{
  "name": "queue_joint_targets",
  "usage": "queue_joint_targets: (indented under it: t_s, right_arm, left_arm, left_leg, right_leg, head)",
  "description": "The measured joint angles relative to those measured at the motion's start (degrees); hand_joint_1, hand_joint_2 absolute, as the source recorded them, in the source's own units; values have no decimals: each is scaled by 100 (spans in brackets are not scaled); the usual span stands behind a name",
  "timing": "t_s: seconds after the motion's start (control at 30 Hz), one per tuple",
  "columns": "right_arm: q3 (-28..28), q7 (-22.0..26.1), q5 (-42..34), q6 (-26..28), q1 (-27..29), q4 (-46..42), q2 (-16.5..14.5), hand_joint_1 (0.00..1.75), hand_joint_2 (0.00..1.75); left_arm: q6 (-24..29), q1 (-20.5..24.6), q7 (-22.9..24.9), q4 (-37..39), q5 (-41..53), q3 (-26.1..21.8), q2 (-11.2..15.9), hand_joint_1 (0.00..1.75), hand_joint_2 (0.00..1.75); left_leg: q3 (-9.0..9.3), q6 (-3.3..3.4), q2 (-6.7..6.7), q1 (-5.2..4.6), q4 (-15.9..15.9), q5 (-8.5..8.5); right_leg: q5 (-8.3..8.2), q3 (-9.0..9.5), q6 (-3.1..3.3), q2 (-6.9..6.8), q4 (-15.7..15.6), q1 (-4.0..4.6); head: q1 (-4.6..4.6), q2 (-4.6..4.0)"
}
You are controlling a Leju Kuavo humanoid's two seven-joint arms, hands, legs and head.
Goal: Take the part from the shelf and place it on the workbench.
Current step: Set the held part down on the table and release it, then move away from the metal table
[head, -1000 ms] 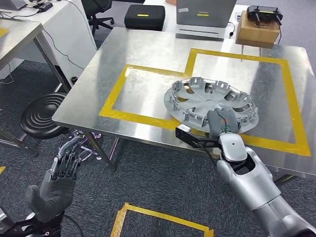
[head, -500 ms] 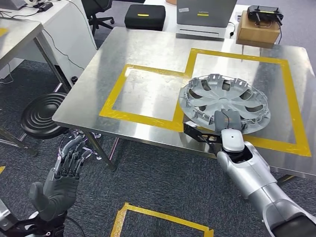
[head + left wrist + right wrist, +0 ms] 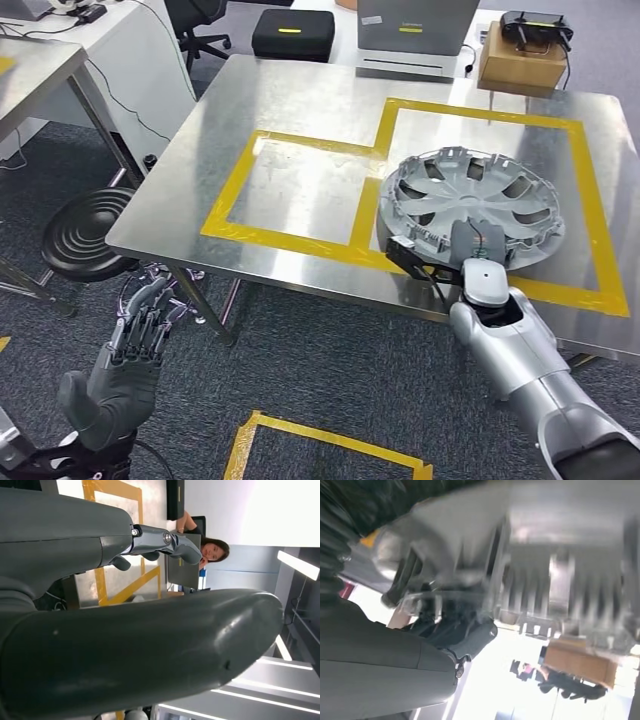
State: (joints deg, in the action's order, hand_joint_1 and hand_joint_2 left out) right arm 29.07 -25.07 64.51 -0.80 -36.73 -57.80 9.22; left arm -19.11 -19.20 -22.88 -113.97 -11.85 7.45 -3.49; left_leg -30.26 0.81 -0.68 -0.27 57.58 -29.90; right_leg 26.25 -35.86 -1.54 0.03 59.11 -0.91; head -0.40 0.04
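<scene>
Right hand (image 3: 477,243): fingers curled over the near rim of the part (image 3: 472,203), a silver hubcap, gripping it. Part sits at right of centre in the head view, tilted, its far side on the steel worktop (image 3: 302,110), inside the right yellow tape rectangle (image 3: 596,225). Right wrist view too blurred to read more of the grip. Left hand (image 3: 124,365): lower left of frame, below the worktop edge, fingers apart and slightly bent, holding nothing. Black round stool (image 3: 87,232) at left.

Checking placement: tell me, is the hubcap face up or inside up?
Inside up: the hubcap shows its clip-lined rim and hollow back, over the workbench.
</scene>
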Motion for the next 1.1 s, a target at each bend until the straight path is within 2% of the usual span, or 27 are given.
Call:
queue_joint_targets:
  t_s: [0.23,0.67,0.97,1.1]
  right_arm:
    - [-10,92,140,-19,30,-280,152,0,0]
    - [-14,112,278,-68,107,-704,179,0,0]
    - [-59,137,203,-113,152,-918,198,0,0]
    - [-111,244,-54,-61,197,-971,202,0,0]
  left_arm:
    - [-27,-16,-11,0,-2,-11,-28,0,0]
    - [-40,-24,-11,-1,22,-23,-69,0,0]
    - [-75,-31,-12,-1,36,-94,-90,0,0]
    - [-80,-36,-28,-1,52,-108,-102,0,0]
  left_leg:
    - [0,1,0,-1,1,-1]
    - [1,0,1,0,0,0]
    - [1,0,0,0,0,-1]
    - [1,0,0,0,0,-1]
  right_leg:
    - [0,-1,0,4,-1,0]
    - [0,0,0,4,-1,1]
    - [0,-1,0,4,-1,1]
    - [0,-1,0,4,-1,1]
  head:
    - [0,0]
    - [0,0]
    - [-1,0]
    - [-1,0]
